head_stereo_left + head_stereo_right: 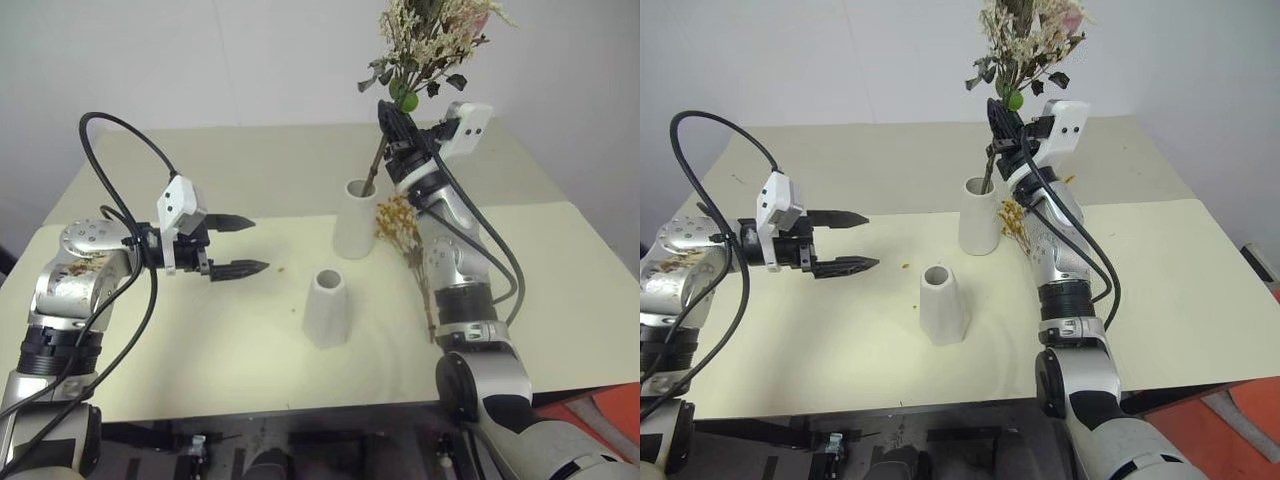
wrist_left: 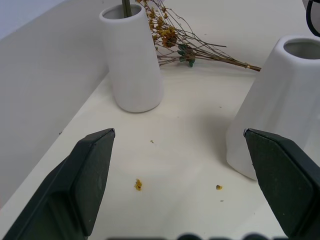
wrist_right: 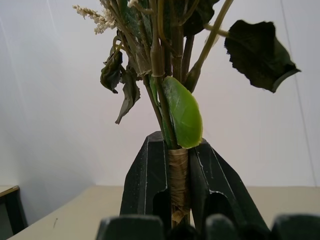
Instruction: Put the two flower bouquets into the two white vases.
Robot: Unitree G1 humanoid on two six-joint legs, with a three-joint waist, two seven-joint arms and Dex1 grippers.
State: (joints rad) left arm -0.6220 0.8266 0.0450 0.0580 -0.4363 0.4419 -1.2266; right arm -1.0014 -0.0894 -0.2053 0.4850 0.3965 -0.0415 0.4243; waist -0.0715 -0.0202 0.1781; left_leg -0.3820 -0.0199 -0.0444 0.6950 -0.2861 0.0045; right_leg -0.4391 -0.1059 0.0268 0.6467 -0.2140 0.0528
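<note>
cream-white bouquet [image 1: 432, 40]: upright, stem end inside mouth of taller white vase [image 1: 355, 220], far side of table [image 1: 200, 340]
right gripper [image 1: 398, 128]: clamped on its wrapped stems
yellow-orange bouquet [image 1: 405, 240]: flat on table, just beside taller vase
shorter white vase [image 1: 327, 308]: upright, empty, nearer
left gripper [image 1: 243, 245]: fingers spread, empty, left of vases

My cream-white bouquet [image 1: 430, 40], with dark leaves and a green ball, stands nearly upright, its stem ends dipping into the mouth of the taller white vase [image 1: 353, 220]. The yellow-orange bouquet [image 1: 405, 235] lies flat on the desk just beside that vase. The shorter white vase [image 1: 327, 308] stands upright nearer me, its mouth open.
</note>
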